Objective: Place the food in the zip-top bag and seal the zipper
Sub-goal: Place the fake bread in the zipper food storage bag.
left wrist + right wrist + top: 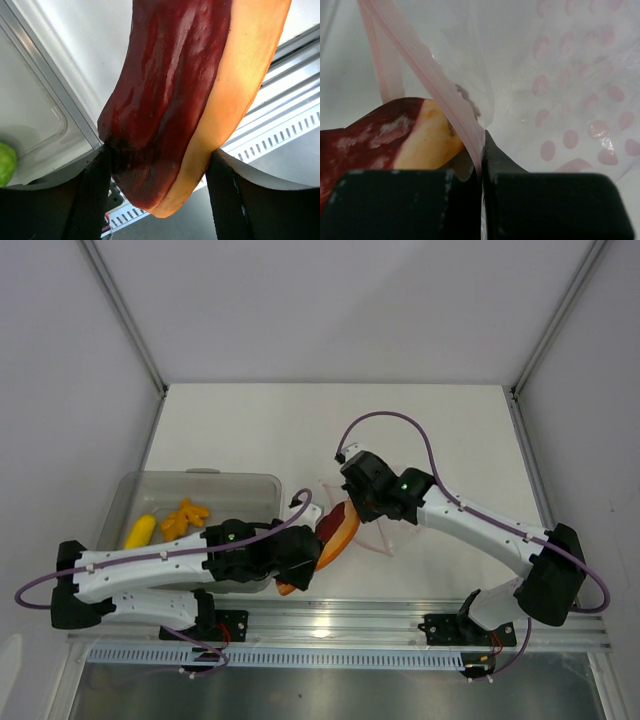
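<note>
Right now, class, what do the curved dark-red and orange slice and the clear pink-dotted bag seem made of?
Dark-red and orange slice: likely moulded plastic or rubber, glossy, with streaked highlights. Clear bag: thin soft plastic film, see-through, creased, shiny.

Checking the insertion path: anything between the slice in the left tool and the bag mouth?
Nothing visible blocks it. Right tool pinches the zipper edge, holding up the bag mouth; the slice tip sits right at that edge.
</note>
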`<act>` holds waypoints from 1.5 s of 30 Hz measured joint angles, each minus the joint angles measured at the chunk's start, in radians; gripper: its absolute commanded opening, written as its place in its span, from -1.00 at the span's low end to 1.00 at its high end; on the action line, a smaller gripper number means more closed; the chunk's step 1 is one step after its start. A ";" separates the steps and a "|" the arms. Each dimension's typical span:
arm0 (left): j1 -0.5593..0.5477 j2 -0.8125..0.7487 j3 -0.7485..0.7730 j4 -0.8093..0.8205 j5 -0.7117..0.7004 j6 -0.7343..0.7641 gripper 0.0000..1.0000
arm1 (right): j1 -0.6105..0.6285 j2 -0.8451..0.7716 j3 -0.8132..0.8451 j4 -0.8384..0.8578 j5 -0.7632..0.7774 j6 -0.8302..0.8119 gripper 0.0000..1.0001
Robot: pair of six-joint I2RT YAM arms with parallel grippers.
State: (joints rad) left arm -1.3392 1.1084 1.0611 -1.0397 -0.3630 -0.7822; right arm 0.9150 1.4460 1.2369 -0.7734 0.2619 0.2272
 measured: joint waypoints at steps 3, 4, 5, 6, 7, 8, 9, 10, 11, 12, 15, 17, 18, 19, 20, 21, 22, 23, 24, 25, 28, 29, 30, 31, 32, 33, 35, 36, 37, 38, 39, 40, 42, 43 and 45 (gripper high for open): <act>0.000 0.033 0.015 -0.017 0.000 0.006 -0.99 | 0.010 -0.013 0.000 0.000 -0.005 -0.001 -1.00; 0.000 0.043 0.021 -0.025 0.000 0.006 -0.99 | 0.014 -0.018 0.000 0.000 -0.005 -0.001 -1.00; 0.000 0.053 0.031 -0.034 0.000 0.006 -0.99 | 0.019 -0.021 0.000 0.000 -0.005 -0.001 -1.00; 0.000 0.063 0.039 -0.042 0.000 0.006 -0.99 | 0.023 -0.024 0.000 0.000 -0.005 -0.001 -1.00; 0.000 0.075 0.050 -0.051 0.000 0.007 -0.99 | 0.025 -0.026 0.000 0.000 -0.005 -0.001 -1.00; 0.000 0.088 0.062 -0.063 0.000 0.008 -0.99 | 0.027 -0.028 -0.001 0.000 -0.005 -0.001 -1.00; 0.000 0.103 0.076 -0.078 -0.001 0.010 -0.99 | 0.030 -0.030 -0.002 0.000 -0.002 -0.001 -1.00; 0.000 0.117 0.089 -0.090 -0.001 0.013 -0.99 | 0.033 -0.032 -0.003 0.000 0.003 -0.001 -1.00; 0.000 0.132 0.103 -0.106 -0.002 0.016 -0.99 | 0.037 -0.034 -0.005 0.000 0.010 -0.002 -1.00; 0.000 0.146 0.115 -0.119 -0.002 0.017 -0.99 | 0.041 -0.036 -0.007 0.000 0.018 -0.002 -1.00; 0.000 0.159 0.125 -0.139 0.000 0.026 -0.99 | 0.053 -0.042 -0.014 -0.005 0.035 -0.004 -1.00; 0.000 0.159 0.127 -0.145 0.005 0.033 -0.99 | 0.059 -0.045 -0.017 -0.003 0.038 -0.005 -1.00; 0.000 0.159 0.129 -0.145 0.010 0.037 -0.99 | 0.064 -0.047 -0.021 -0.002 0.038 -0.006 -1.00; 0.000 0.159 0.132 -0.146 0.016 0.043 -0.99 | 0.069 -0.050 -0.026 -0.001 0.038 -0.008 -1.00; 0.000 0.158 0.137 -0.148 0.023 0.050 -0.99 | 0.074 -0.051 -0.031 0.000 0.039 -0.011 -1.00; 0.000 0.156 0.142 -0.152 0.029 0.054 -0.99 | 0.079 -0.052 -0.036 0.000 0.039 -0.013 -1.00; 0.000 0.153 0.148 -0.153 0.035 0.060 -0.99 | 0.082 -0.052 -0.039 0.000 0.039 -0.014 -1.00; 0.000 0.148 0.155 -0.154 0.039 0.065 -0.99 | 0.085 -0.052 -0.043 0.000 0.040 -0.015 -1.00; 0.000 0.142 0.164 -0.154 0.045 0.069 -0.99 | 0.087 -0.052 -0.044 -0.001 0.041 -0.016 -1.00; 0.000 0.135 0.172 -0.154 0.048 0.075 -0.99 | 0.088 -0.052 -0.045 -0.002 0.042 -0.016 -1.00; 0.000 0.126 0.205 -0.158 0.053 0.083 -0.99 | 0.092 -0.051 -0.045 -0.001 0.045 -0.018 -1.00; 0.000 0.127 0.217 -0.159 0.053 0.085 -0.99 | 0.092 -0.051 -0.045 -0.001 0.045 -0.018 -1.00; 0.000 0.131 0.228 -0.160 0.053 0.086 -0.99 | 0.092 -0.051 -0.045 -0.001 0.045 -0.018 -1.00; 0.000 0.138 0.238 -0.160 0.053 0.087 -0.98 | 0.092 -0.051 -0.045 -0.002 0.045 -0.016 -1.00; 0.000 0.148 0.245 -0.158 0.052 0.088 -0.97 | 0.092 -0.051 -0.045 -0.001 0.042 -0.014 -1.00; 0.000 0.160 0.250 -0.145 0.054 0.095 -0.97 | 0.093 -0.050 -0.045 0.003 0.031 -0.007 -1.00; -0.002 0.192 0.259 -0.124 0.061 0.103 -0.97 | 0.100 -0.048 -0.043 0.016 0.002 0.008 -1.00; -0.003 0.209 0.260 -0.121 0.061 0.110 -0.97 | 0.101 -0.047 -0.041 0.020 -0.006 0.015 -1.00; -0.005 0.228 0.262 -0.117 0.061 0.112 -0.97 | 0.102 -0.046 -0.037 0.023 -0.017 0.021 -1.00; -0.004 0.245 0.267 -0.113 0.054 0.109 -0.97 | 0.104 -0.045 -0.036 0.023 -0.021 0.028 -1.00; -0.003 0.257 0.276 -0.124 0.047 0.108 -0.97 | 0.104 -0.045 -0.035 0.022 -0.028 0.033 -1.00; -0.002 0.263 0.283 -0.131 0.040 0.108 -0.96 | 0.102 -0.045 -0.035 0.022 -0.033 0.037 -1.00; -0.001 0.274 0.301 -0.151 0.028 0.106 -0.96 | 0.100 -0.045 -0.031 0.024 -0.041 0.047 -1.00; -0.001 0.276 0.306 -0.156 0.024 0.106 -0.95 | 0.099 -0.045 -0.030 0.026 -0.043 0.050 -1.00; -0.001 0.279 0.310 -0.160 0.012 0.105 -0.96 | 0.097 -0.045 -0.027 0.031 -0.051 0.059 -1.00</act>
State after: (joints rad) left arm -1.3403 1.3872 1.3712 -1.1995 -0.3511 -0.6777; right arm 1.0119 1.4010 1.2095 -0.7422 0.2104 0.2863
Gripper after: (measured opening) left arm 0.665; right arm 0.003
